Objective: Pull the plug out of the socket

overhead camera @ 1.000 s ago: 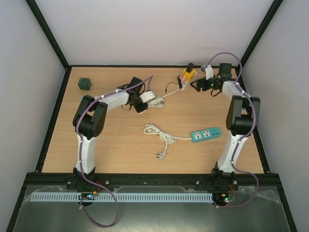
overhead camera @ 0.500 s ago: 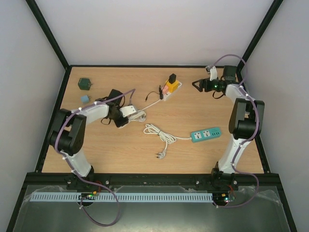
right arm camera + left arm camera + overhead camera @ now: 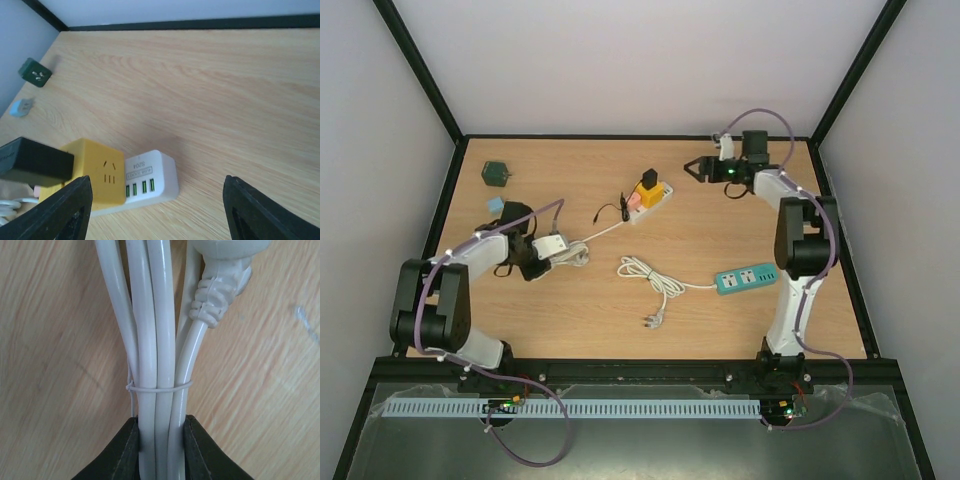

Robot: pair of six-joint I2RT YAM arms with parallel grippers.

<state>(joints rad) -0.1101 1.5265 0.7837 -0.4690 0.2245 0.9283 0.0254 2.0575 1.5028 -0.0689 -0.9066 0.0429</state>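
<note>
A white power strip [image 3: 658, 196] lies at the back middle of the table, with a yellow cube adapter [image 3: 647, 192] and a black plug [image 3: 649, 179] on it. My left gripper [image 3: 540, 257] is shut on the strip's bundled white cable [image 3: 150, 340], tied with a thin wire; its white plug [image 3: 225, 270] lies just beyond the fingers. My right gripper [image 3: 694, 168] is open and empty, just right of the strip. The right wrist view shows the strip [image 3: 150, 180], cube [image 3: 97, 172] and black plug [image 3: 35, 162] ahead of its spread fingers [image 3: 75, 210].
A teal power strip [image 3: 747, 278] with a loose white cord [image 3: 645, 275] lies in the middle right. A green cube [image 3: 496, 173] and a small light-blue piece [image 3: 494, 205] sit at the back left. Black frame rails edge the table.
My left gripper has pulled the cable bundle left and nearer, dragging the white strip with cube and black plug leftward. My right gripper has followed to the left, still open.
</note>
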